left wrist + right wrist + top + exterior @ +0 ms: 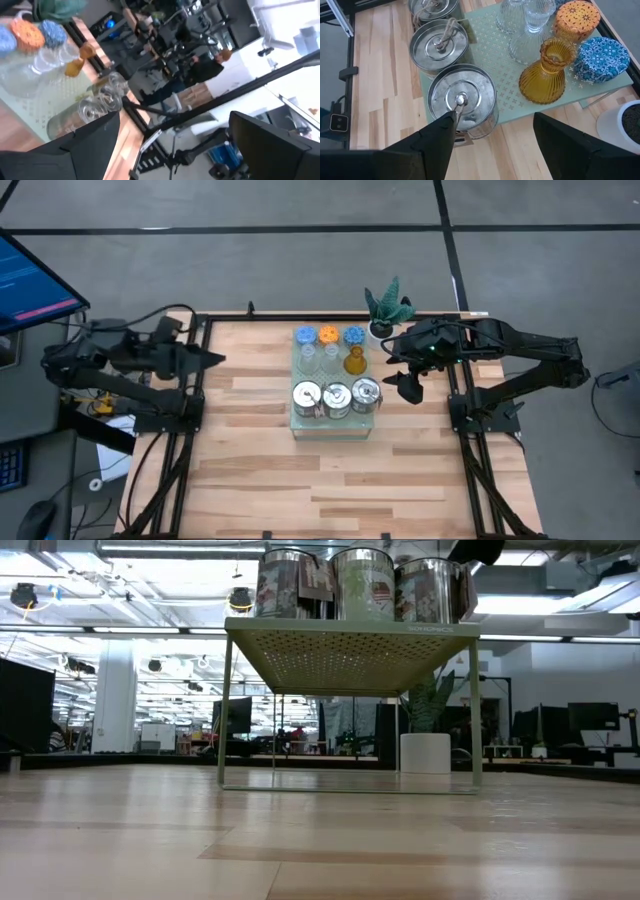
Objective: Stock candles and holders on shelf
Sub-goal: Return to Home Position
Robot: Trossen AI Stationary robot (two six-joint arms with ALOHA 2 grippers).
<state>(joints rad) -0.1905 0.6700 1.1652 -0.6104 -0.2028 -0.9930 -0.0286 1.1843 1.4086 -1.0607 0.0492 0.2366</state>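
At mid-worktop (260, 470) stands the mint-green shelf (335, 426), and it carries three rows. The silver tins (337, 396) line its front edge. Behind them are two clear glass cups (309, 358) and an amber cup (354, 362), then the blue, orange and blue candles (329, 335) at the back.

My right tool (408, 385) hovers just beside the shelf's right side, fingers spread and holding nothing (the nearest tin sits right below my wrist camera). My left tool (214, 360) hangs at the worktop's left edge, well apart from the shelf, likewise spread and empty. A potted plant (388, 308) stands by the shelf's back right corner.
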